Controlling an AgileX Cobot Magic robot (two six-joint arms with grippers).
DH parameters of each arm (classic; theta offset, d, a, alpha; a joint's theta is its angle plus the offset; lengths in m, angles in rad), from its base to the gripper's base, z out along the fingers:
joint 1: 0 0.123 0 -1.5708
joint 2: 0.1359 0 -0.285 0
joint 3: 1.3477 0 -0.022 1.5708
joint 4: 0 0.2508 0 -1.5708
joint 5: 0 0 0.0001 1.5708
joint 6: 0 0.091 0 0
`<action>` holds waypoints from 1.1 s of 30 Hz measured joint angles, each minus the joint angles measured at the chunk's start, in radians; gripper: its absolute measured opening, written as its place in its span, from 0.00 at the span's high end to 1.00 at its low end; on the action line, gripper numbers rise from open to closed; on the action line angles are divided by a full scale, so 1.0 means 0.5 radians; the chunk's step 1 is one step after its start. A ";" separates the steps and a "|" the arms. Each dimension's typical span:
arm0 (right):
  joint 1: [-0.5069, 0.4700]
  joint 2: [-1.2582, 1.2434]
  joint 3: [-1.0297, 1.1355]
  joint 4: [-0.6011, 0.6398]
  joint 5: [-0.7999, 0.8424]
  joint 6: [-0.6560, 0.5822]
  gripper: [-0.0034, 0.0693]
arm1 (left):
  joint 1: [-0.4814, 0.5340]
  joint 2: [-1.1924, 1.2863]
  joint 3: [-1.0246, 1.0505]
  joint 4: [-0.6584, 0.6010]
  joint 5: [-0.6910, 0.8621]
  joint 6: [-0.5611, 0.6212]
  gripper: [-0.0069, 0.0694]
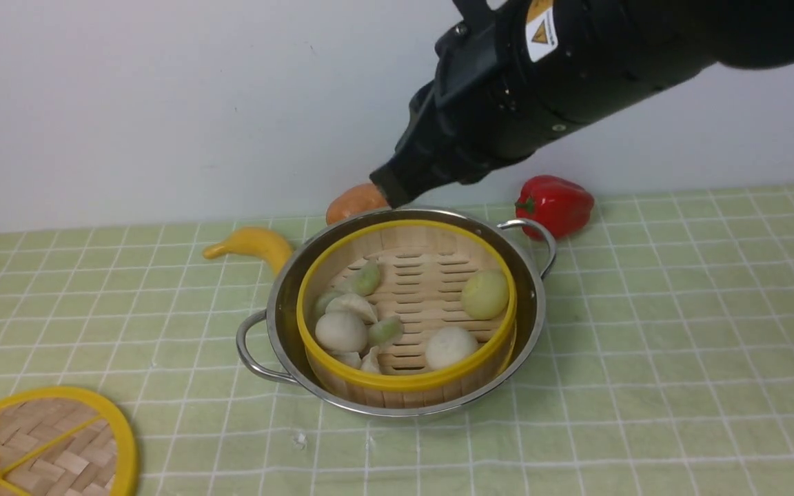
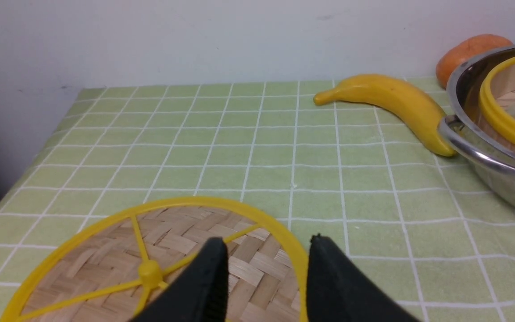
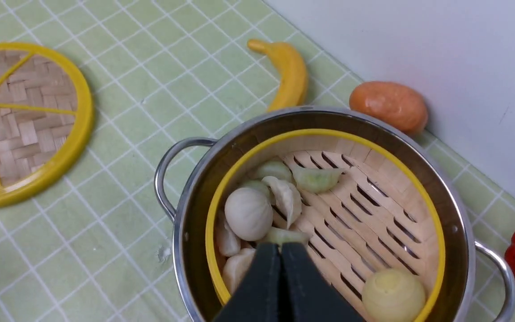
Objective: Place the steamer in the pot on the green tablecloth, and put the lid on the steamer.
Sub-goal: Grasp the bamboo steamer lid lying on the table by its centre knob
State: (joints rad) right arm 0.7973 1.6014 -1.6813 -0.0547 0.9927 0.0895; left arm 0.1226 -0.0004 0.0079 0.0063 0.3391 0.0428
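The bamboo steamer (image 1: 407,381) sits inside the steel pot (image 1: 280,303) on the green tablecloth (image 1: 645,344); it holds several dumplings and buns. The woven lid (image 1: 45,441) lies flat on the cloth at the front left, apart from the pot. In the left wrist view my left gripper (image 2: 267,245) is open, its two fingers straddling the near-right part of the lid's (image 2: 172,241) yellow rim; it is out of the front view. My right gripper (image 3: 281,247) is shut and empty, held above the steamer (image 3: 373,197) in the pot (image 3: 195,205). In the front view its tip (image 1: 389,187) hangs over the pot's far rim.
A yellow banana (image 1: 256,244) lies just left of the pot, behind its left handle. An orange fruit (image 1: 354,201) sits behind the pot by the wall. A red pepper (image 1: 555,203) lies at the back right. The cloth's left edge (image 2: 38,156) drops off near the lid.
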 joint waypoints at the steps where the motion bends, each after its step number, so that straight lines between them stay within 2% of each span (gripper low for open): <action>1: 0.000 -0.060 0.073 -0.009 -0.003 -0.002 0.96 | 0.000 0.000 0.000 0.000 0.000 0.000 0.59; 5: 0.000 -0.335 0.404 -0.062 -0.100 -0.032 0.95 | 0.000 0.000 0.000 0.000 0.000 0.000 0.59; 9: -0.078 -0.876 0.979 -0.104 -0.394 -0.032 0.95 | 0.000 0.000 0.000 0.000 0.000 0.000 0.59; 10: -0.087 -0.903 1.007 -0.104 -0.410 -0.032 0.95 | 0.000 0.000 0.000 0.000 0.000 0.000 0.59; 14: -0.397 -1.523 1.530 -0.044 -0.653 -0.032 0.94 | 0.000 0.000 0.000 0.000 0.000 0.000 0.59; 15: -0.434 -1.579 1.548 -0.044 -0.659 -0.032 0.94 | 0.000 0.000 0.000 0.000 0.000 0.000 0.59; 18: -0.778 -2.065 1.812 -0.033 -0.732 -0.032 0.93 | 0.000 0.000 0.000 0.000 0.000 0.000 0.59; 19: -0.796 -2.090 1.824 -0.033 -0.737 -0.032 0.93 | 0.000 0.000 0.000 0.000 0.000 0.000 0.59; 21: -0.967 -2.326 1.954 -0.033 -0.795 -0.032 0.92 | 0.000 0.000 0.000 0.000 0.000 0.000 0.59; 23: -1.148 -2.577 2.157 -0.028 -0.946 -0.018 0.92 | 0.000 0.000 0.000 0.000 0.000 0.000 0.59; 27: -1.305 -2.830 2.546 -0.020 -1.215 0.033 0.90 | 0.000 0.000 0.000 0.000 0.000 0.000 0.59; 33: -1.380 -3.101 3.211 -0.051 -1.488 0.066 0.89 | 0.000 0.000 0.000 0.000 0.000 0.000 0.59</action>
State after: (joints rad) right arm 0.1071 0.0511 -0.0757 -0.0804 0.2486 0.1225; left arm 0.1226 -0.0004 0.0079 0.0063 0.3391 0.0428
